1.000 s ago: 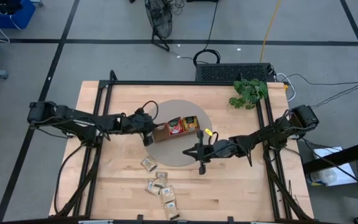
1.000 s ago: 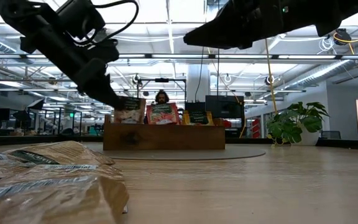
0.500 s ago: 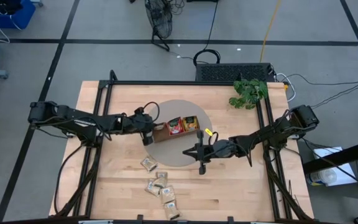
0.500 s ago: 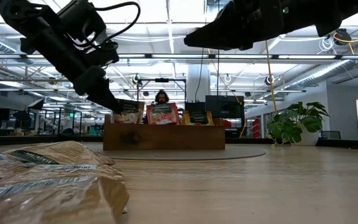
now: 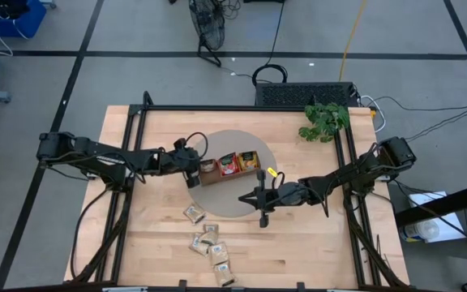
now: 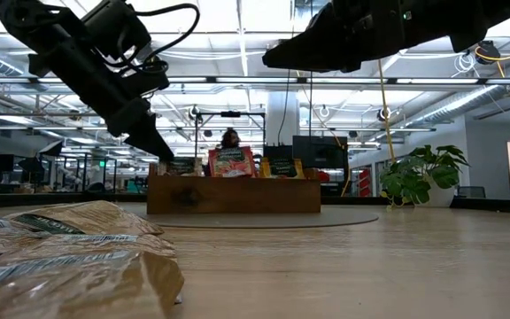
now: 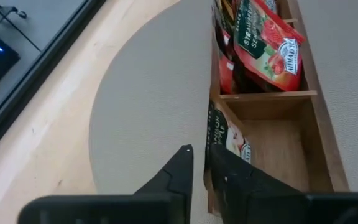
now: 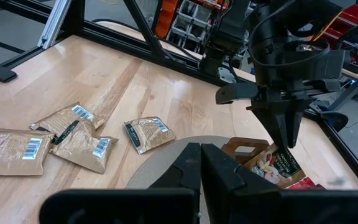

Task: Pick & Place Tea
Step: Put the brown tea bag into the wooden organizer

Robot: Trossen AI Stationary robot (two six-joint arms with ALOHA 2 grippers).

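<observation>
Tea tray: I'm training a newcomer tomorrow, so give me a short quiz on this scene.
1. True or false: the red sachets stand in the wooden tray's middle compartment.
2. Which arm's gripper is over the tray's end compartment? A) the left gripper; B) the right one; C) neither.
3. What colour is the sachet in that end compartment?
Key: 1 true; 2 A; 3 dark green and white.

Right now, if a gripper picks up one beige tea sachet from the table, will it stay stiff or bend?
The beige sachet looks flat and puffy, probably floppy and light. Its crinkled paper likely slides easily on the wooden table.
</observation>
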